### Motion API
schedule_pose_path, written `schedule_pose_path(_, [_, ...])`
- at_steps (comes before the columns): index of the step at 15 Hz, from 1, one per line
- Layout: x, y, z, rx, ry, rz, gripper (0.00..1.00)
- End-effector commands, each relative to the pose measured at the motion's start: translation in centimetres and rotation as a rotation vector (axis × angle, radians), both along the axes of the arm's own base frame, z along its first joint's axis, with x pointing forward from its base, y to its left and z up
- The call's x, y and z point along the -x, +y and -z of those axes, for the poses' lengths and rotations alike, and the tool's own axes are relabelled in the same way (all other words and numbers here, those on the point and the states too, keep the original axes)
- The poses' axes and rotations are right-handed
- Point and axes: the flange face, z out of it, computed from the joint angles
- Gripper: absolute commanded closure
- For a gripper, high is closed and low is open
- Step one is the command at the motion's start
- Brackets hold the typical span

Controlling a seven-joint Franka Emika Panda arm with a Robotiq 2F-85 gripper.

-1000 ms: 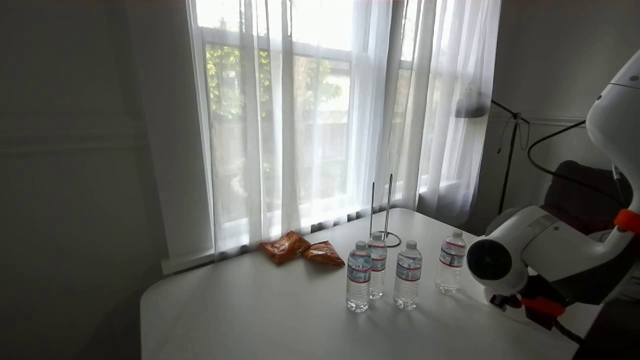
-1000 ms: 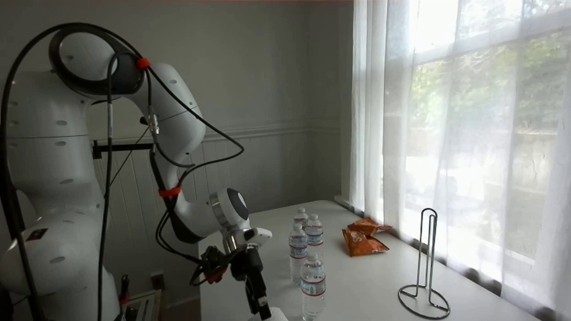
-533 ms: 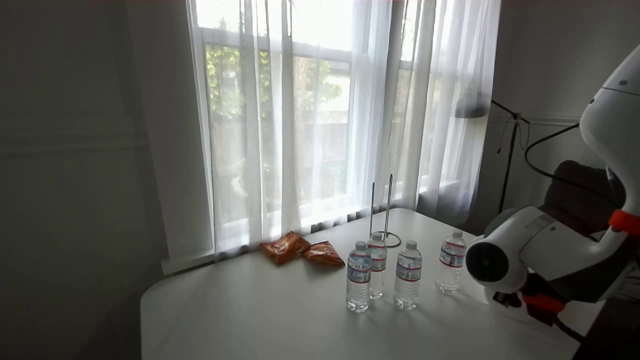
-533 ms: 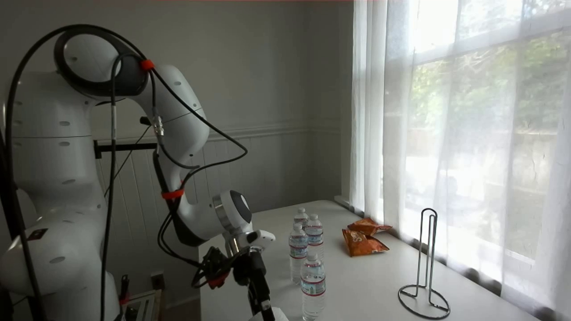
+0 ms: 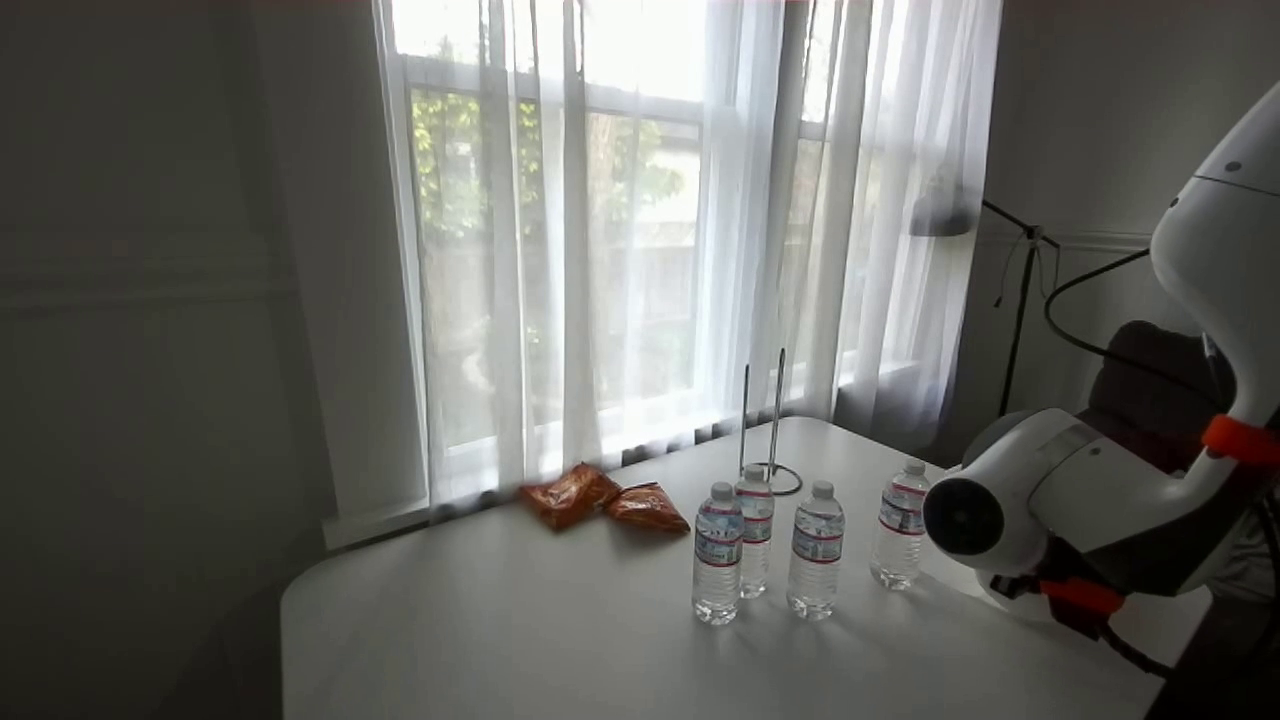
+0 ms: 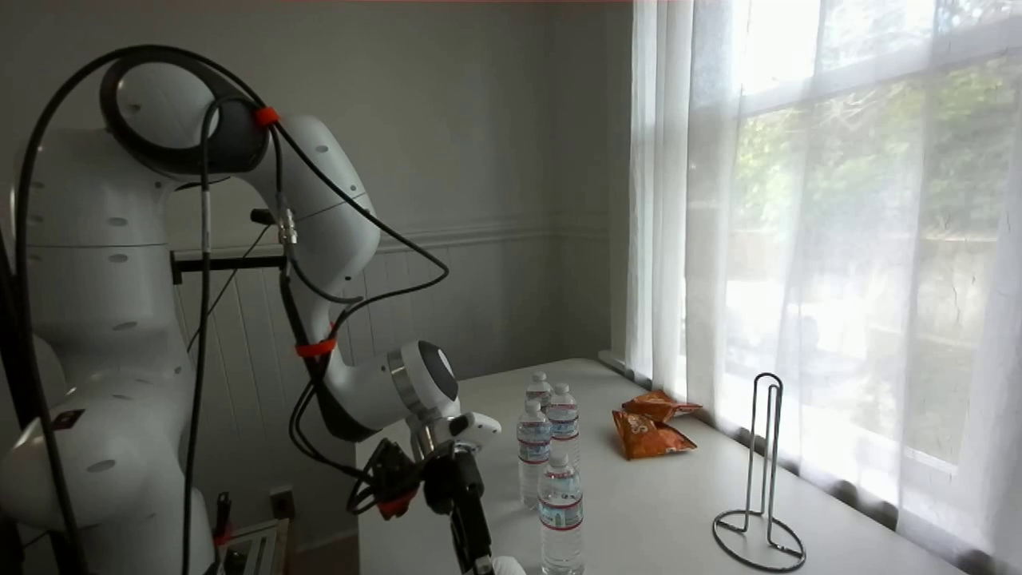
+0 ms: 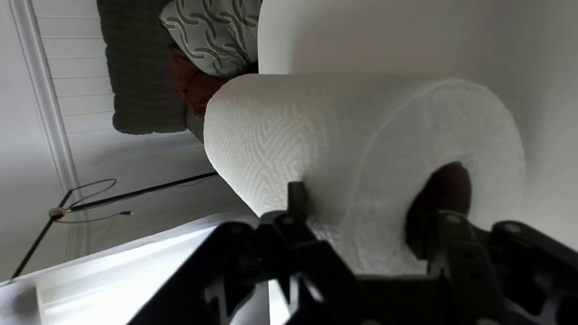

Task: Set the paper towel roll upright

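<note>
One paper towel roll [image 7: 289,131], plain white, occupies the centre of the wrist view, its core hole [image 7: 451,185] toward the right of the frame; the jaws extend from the bottom edge and stand partly apart, closing on the roll's wall, one jaw inside the core hole and the other against the outer side; the exact tilt of the roll against the tabletop [image 5: 520,630] cannot be judged. Four capped water bottles [image 5: 815,550] stand upright in both exterior views; in an exterior view three are grouped right of centre, the fourth near the white arm [image 5: 1130,480] at the right edge; two orange bags [image 6: 649,438] lie side by side near the sheer curtain [image 6: 814,239]; a wire stand [image 6: 766,459] is upright at the lower right of an exterior view; a patterned cushion [image 7: 216,36] shows at the top of the wrist view, left of centre.
</note>
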Motion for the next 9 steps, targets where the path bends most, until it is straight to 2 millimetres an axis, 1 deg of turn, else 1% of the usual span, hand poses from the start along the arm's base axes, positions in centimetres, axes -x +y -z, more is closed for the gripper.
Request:
schedule_pose_path(1, [-0.9, -1.3, -2.3, -0.037, 0.007, 0.031, 0.78])
schedule_pose_path(3, [-1.3, -2.0, -3.6, -0.054, 0.022, 0.062, 0.90])
schedule_pose_path(4, [-1.4, -2.3, -4.3, -0.067, 0.024, 0.075, 0.92])
schedule_pose_path(7, [-1.7, -3.2, -6.7, -0.127, 0.085, 0.144, 0.96])
schedule_pose_path(9, [-1.9, -3.7, -8.4, -0.181, 0.097, 0.166, 0.94])
